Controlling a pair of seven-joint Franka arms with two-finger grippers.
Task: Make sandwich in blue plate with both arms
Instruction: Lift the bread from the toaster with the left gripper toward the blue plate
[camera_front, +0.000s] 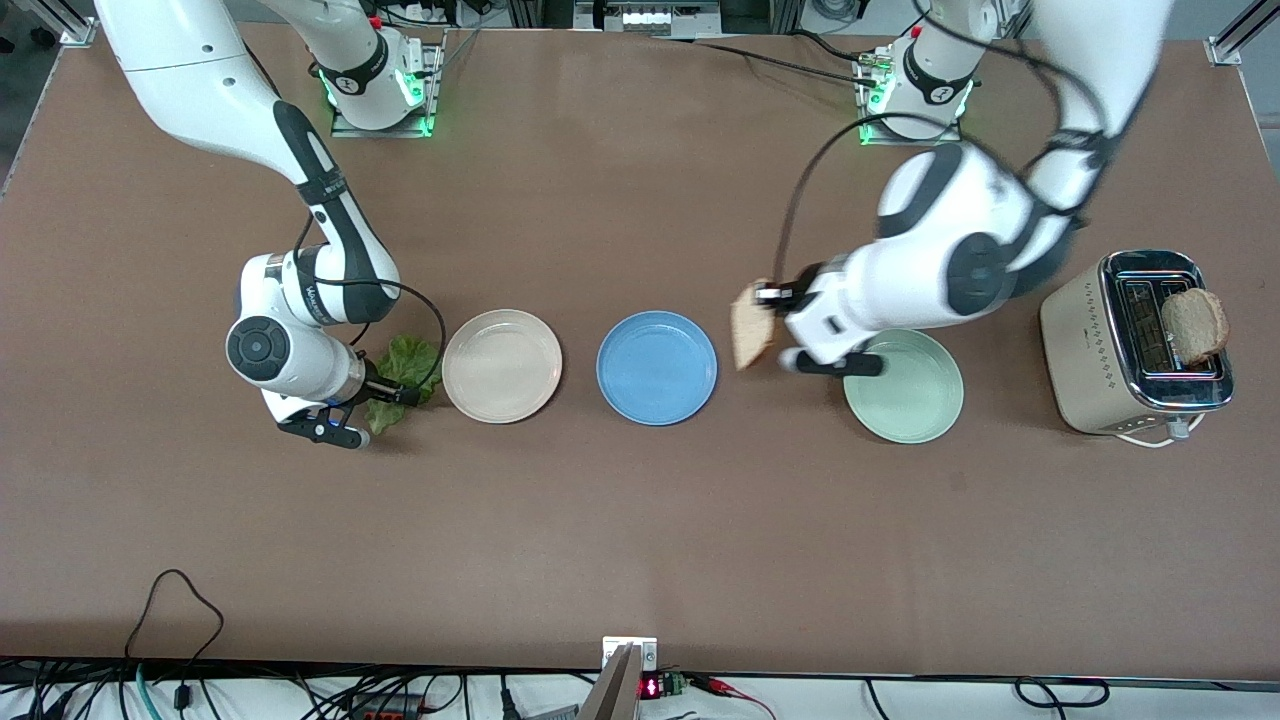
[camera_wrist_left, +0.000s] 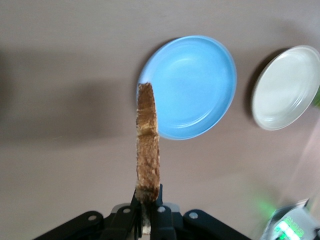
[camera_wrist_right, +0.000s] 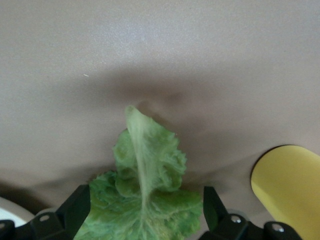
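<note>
1. My right gripper (camera_front: 385, 415): jaws spread wide, 1 finger on each side of the lettuce leaf (camera_front: 403, 372), which lies flat on the table (camera_front: 640, 520) under them; placed to close on it, not yet holding.

2. Cream plate (camera_front: 502, 365): bare, just beside the leaf.

3. Blue plate (camera_front: 657, 367): empty, the sandwich's destination, ahead of my left gripper.

4. My left gripper (camera_front: 768, 296): clamped on 1 bread slice (camera_front: 750, 325), held on edge by its crust, hanging over the table between the blue plate and the green plate (camera_front: 904, 386), so it can be carried over and laid flat.

5. Toaster (camera_front: 1135, 345): slice 2 (camera_front: 1194, 326) stands in its slot.
</note>
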